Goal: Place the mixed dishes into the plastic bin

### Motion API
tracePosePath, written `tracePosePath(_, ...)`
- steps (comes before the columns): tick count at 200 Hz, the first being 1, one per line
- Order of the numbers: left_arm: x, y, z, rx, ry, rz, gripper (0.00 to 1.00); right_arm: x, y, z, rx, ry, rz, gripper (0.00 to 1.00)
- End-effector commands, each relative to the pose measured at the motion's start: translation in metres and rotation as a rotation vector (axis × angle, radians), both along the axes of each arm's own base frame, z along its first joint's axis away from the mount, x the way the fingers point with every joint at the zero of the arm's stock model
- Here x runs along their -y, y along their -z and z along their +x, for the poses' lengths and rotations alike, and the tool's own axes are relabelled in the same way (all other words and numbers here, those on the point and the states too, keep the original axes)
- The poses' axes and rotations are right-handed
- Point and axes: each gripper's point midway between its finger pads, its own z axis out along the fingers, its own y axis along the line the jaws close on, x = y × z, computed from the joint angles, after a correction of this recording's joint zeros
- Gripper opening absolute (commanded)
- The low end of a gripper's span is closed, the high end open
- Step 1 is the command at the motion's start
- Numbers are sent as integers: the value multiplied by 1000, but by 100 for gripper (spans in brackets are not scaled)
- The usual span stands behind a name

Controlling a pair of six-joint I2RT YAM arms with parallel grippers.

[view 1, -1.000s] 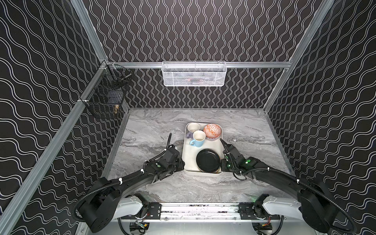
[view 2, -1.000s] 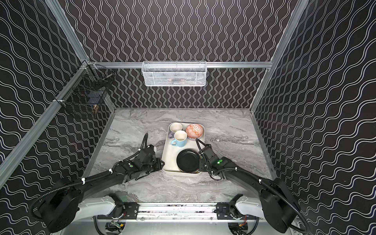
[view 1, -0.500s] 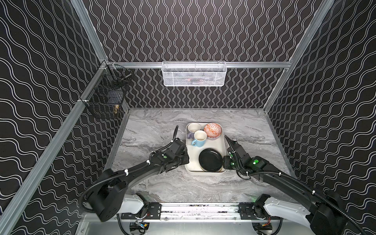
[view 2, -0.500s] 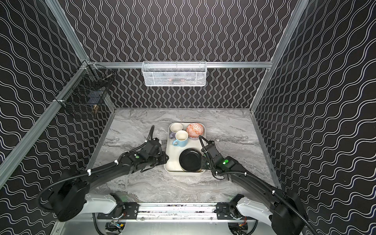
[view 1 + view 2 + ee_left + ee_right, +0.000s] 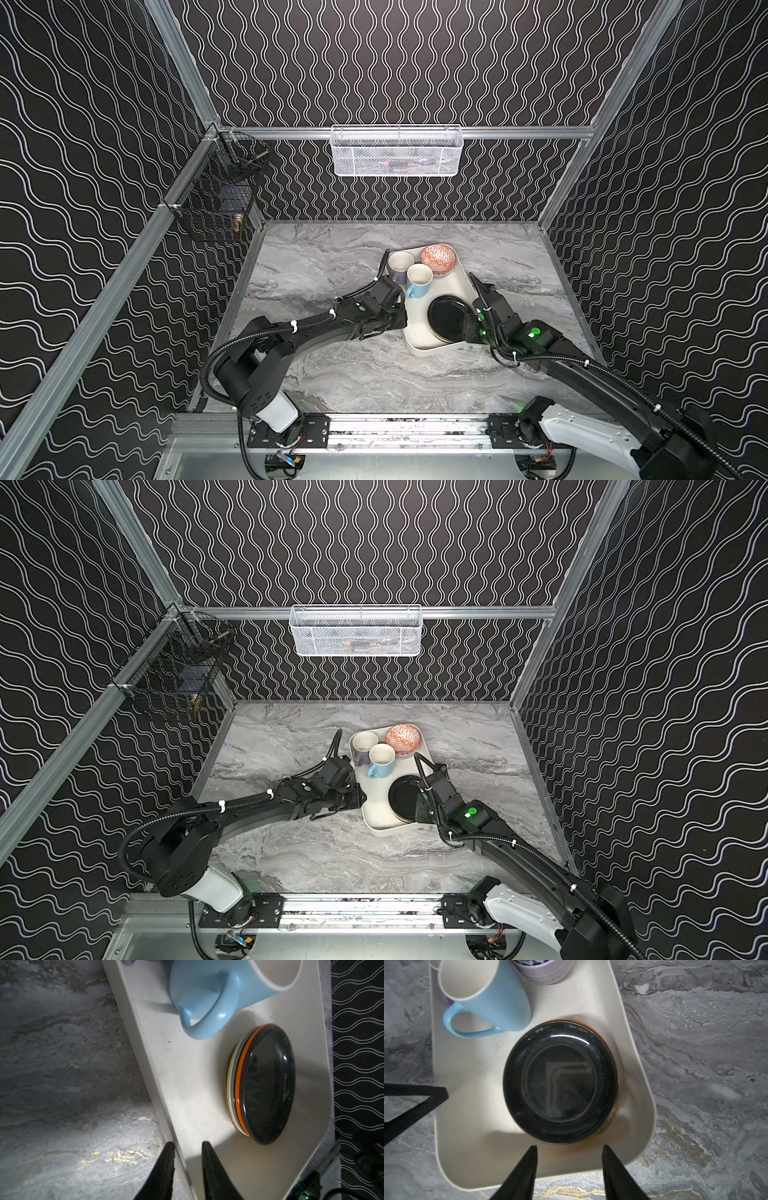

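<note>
left hand [image 5: 186, 1145] part open, astride wall of cream rectangular plastic bin [image 5: 187, 1084] | right hand [image 5: 569, 1147] spread, beside black round plate [image 5: 560, 1082] | open grey marble table [image 5: 374, 374] around bin

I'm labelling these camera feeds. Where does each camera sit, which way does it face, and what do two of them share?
Top views: high at the front, looking down and back over the marble table; left arm and right arm show.
Left wrist: on the left arm, looking along the left gripper, jaws astride the plastic bin wall.
Right wrist: on the right arm, looking down past the right gripper, jaws open, at the black plate.
Shared: both wrist views show the blue mug.
</note>
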Motion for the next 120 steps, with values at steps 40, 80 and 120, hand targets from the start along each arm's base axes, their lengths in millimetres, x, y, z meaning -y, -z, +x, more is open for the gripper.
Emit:
tracePosePath(40,-25,16,0,-15,-31,89,20,1,-1,6,15,-3,3,52)
tracePosePath(80,-55,17,4,-19,-77,108,17,0,1,6,9,-5,7,52)
tracePosePath(120,-75,13,6,-14,-106,113,18,-2,5,7,-4,-8,6,52)
